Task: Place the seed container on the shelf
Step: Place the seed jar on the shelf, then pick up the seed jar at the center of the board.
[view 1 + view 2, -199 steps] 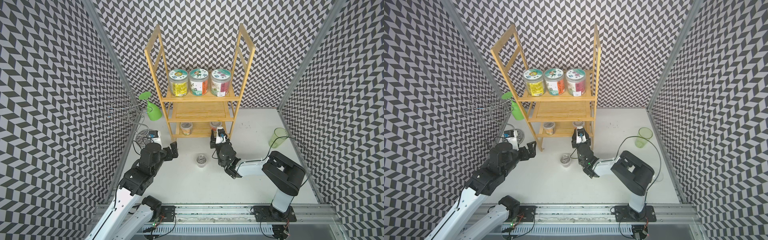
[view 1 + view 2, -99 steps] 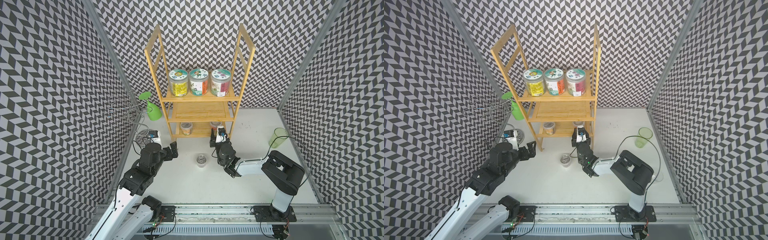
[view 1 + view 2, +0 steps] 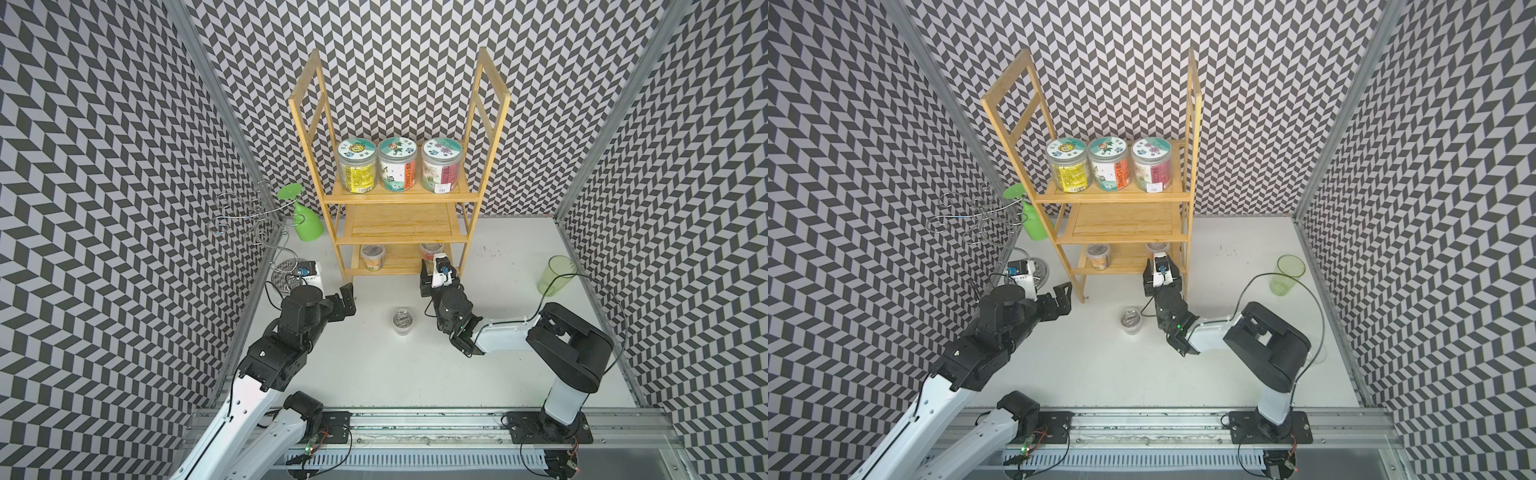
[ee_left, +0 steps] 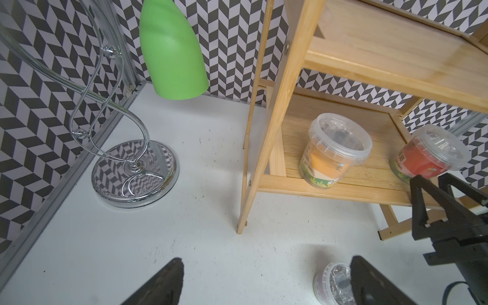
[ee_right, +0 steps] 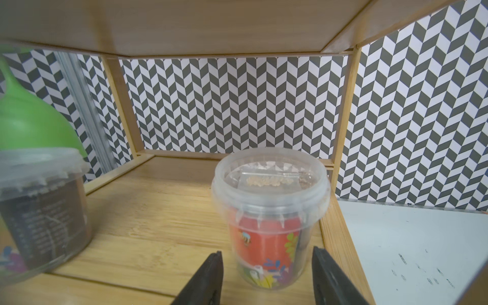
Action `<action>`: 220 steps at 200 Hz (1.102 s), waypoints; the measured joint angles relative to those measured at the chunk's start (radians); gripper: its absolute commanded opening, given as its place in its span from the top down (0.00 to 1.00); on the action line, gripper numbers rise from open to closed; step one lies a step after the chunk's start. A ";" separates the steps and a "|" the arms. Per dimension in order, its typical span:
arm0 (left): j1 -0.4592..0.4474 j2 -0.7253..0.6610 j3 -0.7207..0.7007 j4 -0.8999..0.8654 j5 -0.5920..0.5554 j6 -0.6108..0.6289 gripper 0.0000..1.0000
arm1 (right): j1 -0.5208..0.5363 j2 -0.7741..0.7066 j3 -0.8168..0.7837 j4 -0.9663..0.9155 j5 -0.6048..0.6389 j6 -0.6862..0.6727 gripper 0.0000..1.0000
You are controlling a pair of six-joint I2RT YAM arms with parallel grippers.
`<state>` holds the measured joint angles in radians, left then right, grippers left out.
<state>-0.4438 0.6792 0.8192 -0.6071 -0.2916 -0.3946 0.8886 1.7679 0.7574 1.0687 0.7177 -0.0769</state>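
Release step at the bamboo shelf (image 3: 399, 224), placing as good as done by the look of it. Calls next for a straight pull back out of the bottom tier, kept low under the middle tier and clear of the container's sides, so as not to tip or drag it.

Right arm (image 3: 507, 332) stretched low over the table (image 3: 365, 374), forearm near level. Left arm (image 3: 291, 332) folded back by the shelf's left front leg.

Right gripper (image 5: 266, 257) at the bottom tier's front edge, jaws parted either side of the container, a sliver of gap at each finger, gripping nothing. Left gripper (image 3: 348, 300) above the table, jaws spread wide, empty.

Red-labelled seed container (image 5: 269, 211) upright, lid on, toward the right end of the bottom tier, just inside the front edge, apart from the orange-labelled tub (image 4: 335, 150) on the same tier.

On the table between the grippers, a small loose tub (image 3: 402, 322).
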 measured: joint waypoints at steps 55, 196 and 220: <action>0.002 0.002 0.000 0.000 -0.006 0.024 0.02 | 0.060 -0.119 -0.108 -0.075 0.023 -0.002 0.37; -0.294 0.159 -0.043 -0.001 -0.020 -0.140 0.04 | 0.175 -0.851 -0.207 -1.043 0.121 0.443 0.36; -0.395 0.233 -0.065 0.004 -0.055 -0.203 0.08 | 0.175 -0.944 -0.207 -1.121 0.143 0.463 0.36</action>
<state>-0.8391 0.9119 0.7540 -0.6029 -0.3466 -0.5972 1.0641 0.8238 0.5503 -0.0525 0.8608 0.3866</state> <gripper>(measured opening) 0.931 0.638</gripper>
